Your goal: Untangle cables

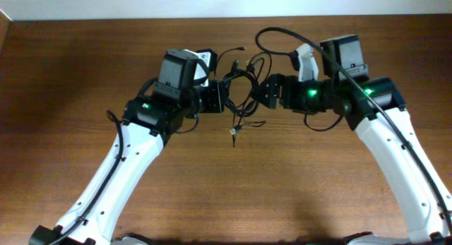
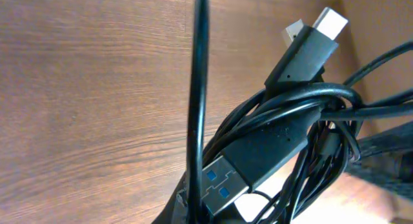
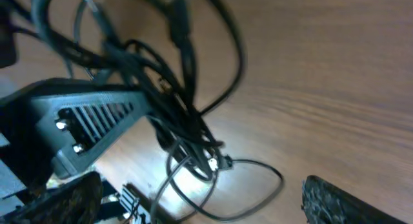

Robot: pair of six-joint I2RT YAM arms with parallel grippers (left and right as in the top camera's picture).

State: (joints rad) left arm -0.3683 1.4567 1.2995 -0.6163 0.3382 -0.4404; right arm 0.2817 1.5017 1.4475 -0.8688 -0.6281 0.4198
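The cables (image 1: 244, 79) are a knot of thin black cords hanging between my two grippers above the wooden table. My left gripper (image 1: 220, 97) is shut on the bundle from the left. In the left wrist view the cables (image 2: 290, 121) fill the right half of the frame, and a USB plug (image 2: 222, 179) with blue inside lies right at the jaws. My right gripper (image 1: 267, 91) faces the knot from the right and is open. In the right wrist view a loose loop of the cables (image 3: 181, 114) hangs between its wide-apart fingers (image 3: 348, 201). One small plug (image 1: 233, 132) dangles below the knot.
The brown wooden table (image 1: 70, 132) ends at a pale far edge (image 1: 141, 19). A thicker black arm cable (image 1: 282, 37) arcs over the right arm. The left gripper's ribbed dark body (image 3: 84, 117) is close to the right fingers.
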